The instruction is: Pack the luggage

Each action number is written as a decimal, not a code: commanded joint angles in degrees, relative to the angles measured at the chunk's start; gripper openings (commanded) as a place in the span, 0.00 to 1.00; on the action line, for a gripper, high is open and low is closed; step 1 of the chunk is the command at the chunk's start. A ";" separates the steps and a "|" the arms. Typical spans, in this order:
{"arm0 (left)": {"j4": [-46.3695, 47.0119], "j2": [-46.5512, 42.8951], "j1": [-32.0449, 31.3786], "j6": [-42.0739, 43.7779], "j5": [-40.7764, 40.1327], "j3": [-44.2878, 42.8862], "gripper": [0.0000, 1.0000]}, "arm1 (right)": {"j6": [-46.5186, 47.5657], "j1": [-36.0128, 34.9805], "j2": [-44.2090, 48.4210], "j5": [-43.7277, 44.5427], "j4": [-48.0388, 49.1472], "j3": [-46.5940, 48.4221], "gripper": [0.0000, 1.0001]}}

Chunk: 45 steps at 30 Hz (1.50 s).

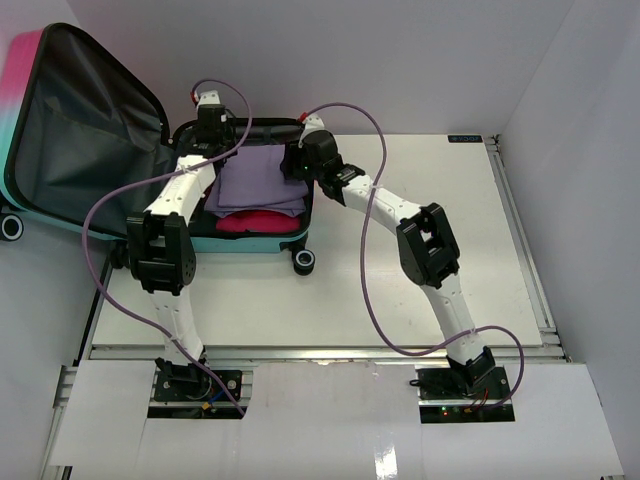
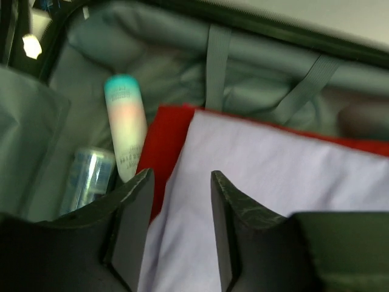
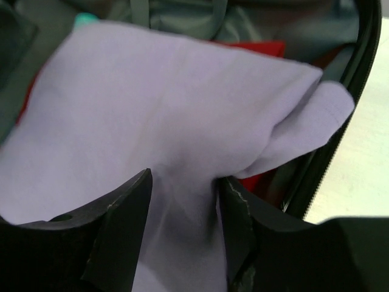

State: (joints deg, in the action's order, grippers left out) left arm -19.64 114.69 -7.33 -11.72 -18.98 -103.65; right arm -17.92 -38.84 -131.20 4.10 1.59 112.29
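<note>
Plainly, the luggage (image 1: pixel 80 130) lies open at the far left corner of the table (image 1: pixel 420 290), its dark-lined lid tilted up toward the left wall and reaching the edge of the overhead view. A folded lilac cloth (image 1: pixel 262 178) covers most of the base, so only a strip of the red garment (image 1: pixel 250 222) under it shows. Beside them, the left wrist view catches a pale tube (image 2: pixel 124 125) and a can (image 2: pixel 90 176), both blurred with unreadable labels. One black wheel (image 1: pixel 304 261) rests on the pale tabletop, and plain white walls (image 1: pixel 400 60) close the space in.

Both arms reach forward over the case. The left gripper (image 2: pixel 181 175) hangs at the cloth's left edge, jaws moderately apart with nothing between them. The right gripper (image 3: pixel 184 179) sits low over the cloth's far right part, jaws likewise apart. The fabric seems to bunch up between them, though whether it touches them is unclear.
</note>
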 commanded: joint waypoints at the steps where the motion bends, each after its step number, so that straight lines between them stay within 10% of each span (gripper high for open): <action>1: 0.01 -4.25 0.13 -2.59 5.37 -4.30 0.48 | 4.20 0.08 10.93 -0.79 2.34 -4.08 0.54; 8: -0.93 -2.04 0.20 -7.43 14.70 -3.02 0.30 | 5.13 0.16 12.88 0.29 0.13 -6.78 0.52; 16: 0.15 3.98 0.13 -8.33 12.90 -4.22 0.01 | 8.23 0.62 7.39 -1.61 0.17 -0.50 0.30; 21: -0.54 8.61 0.30 -8.35 7.21 -5.69 0.00 | 7.43 1.07 3.44 -0.59 -0.13 0.59 0.32; 27: -0.48 10.82 0.83 -8.13 8.74 -6.68 0.55 | 7.48 2.46 1.75 -0.95 -0.10 1.09 0.41; 37: -1.28 14.49 0.83 -6.52 10.57 -11.52 0.62 | 9.04 3.42 -0.44 -2.02 0.65 4.11 0.53; 45: -0.14 15.36 0.92 -7.07 7.81 -11.36 0.58 | 9.70 3.99 -2.70 -2.10 0.63 5.39 0.43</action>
State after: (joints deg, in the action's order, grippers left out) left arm -19.71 130.66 -6.87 -18.90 -9.66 -113.68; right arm -9.86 -35.32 -132.88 2.31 0.42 115.19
